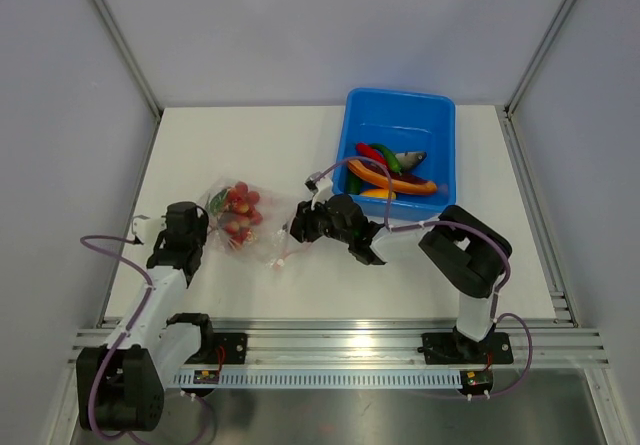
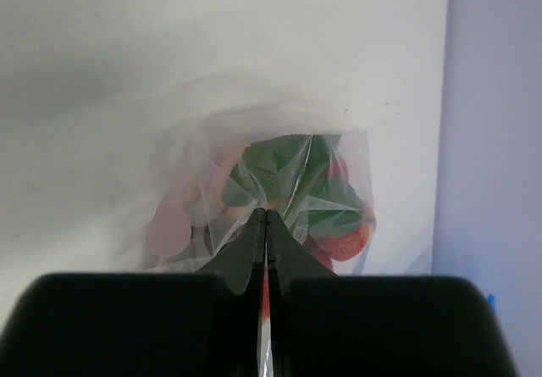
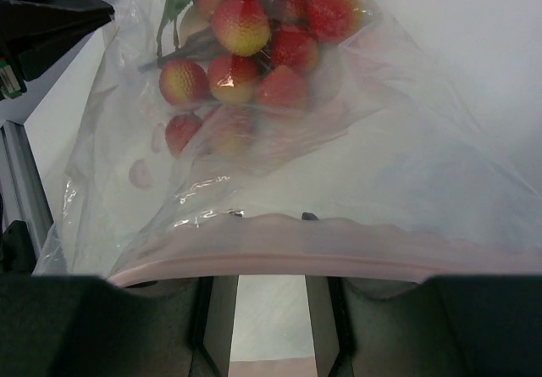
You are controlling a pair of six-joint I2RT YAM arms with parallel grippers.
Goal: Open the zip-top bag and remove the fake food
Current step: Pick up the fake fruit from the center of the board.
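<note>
The clear zip-top bag [image 1: 243, 223] lies left of centre on the table with a red grape bunch [image 1: 240, 209] of the fake food inside. My left gripper [image 1: 205, 228] is shut on the bag's left edge; in its wrist view the fingertips [image 2: 258, 224] pinch crinkled plastic in front of green leaves [image 2: 288, 169] and grapes [image 2: 345, 241]. My right gripper [image 1: 291, 231] is at the bag's right end. Its fingers [image 3: 216, 318] stand apart under the pink zipper strip [image 3: 356, 254], their tips showing just beyond it. The grapes [image 3: 254, 47] lie beyond the strip.
A blue tub [image 1: 441, 135] stands at the back right and holds more fake food [image 1: 392, 173]: red, green, orange and grey pieces. Grey walls enclose the table. A metal rail [image 1: 340, 345] runs along the near edge.
</note>
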